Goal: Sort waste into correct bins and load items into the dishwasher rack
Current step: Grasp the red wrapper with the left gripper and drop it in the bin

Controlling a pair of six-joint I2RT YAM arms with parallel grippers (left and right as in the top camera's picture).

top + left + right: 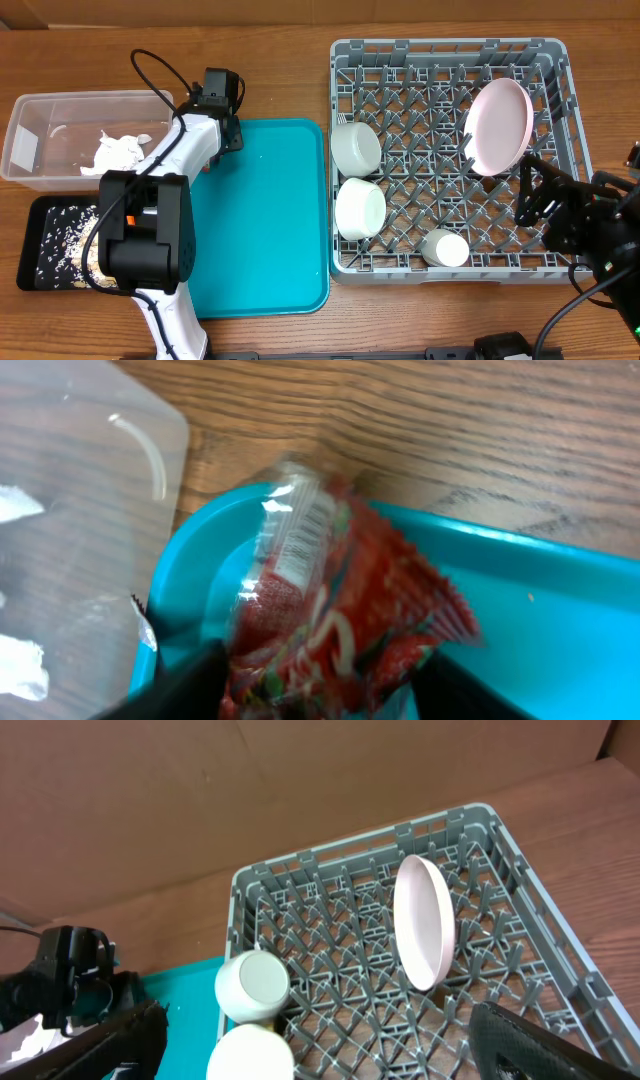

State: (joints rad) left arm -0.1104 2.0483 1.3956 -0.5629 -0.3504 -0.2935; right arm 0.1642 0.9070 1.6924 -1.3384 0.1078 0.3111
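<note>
My left gripper (222, 122) is still closing on the small red shiny wrapper (330, 620) over the teal tray's far left corner, beside the clear tub (30, 150). The wrapper is hidden in the overhead view. The crumpled white napkin (118, 152) lies in the clear tub. Beige rice bits (65, 235) lie in the black tray (35, 205). The grey dishwasher rack (450, 50) holds the white-pink plate (497, 125) on edge, two pale bowls (356, 148) (360, 208) and the white cup (445, 247). My right gripper (532, 195) is open and empty over the rack's right side. Spoon, fork and carrot are out of view.
The teal serving tray (260, 220) lies between the bins and the rack. My left arm's black base block (145, 230) stands over the black tray's right end. The clear tub's corner (80, 510) is close left of the wrapper. A brown cardboard wall (250, 780) stands behind the table.
</note>
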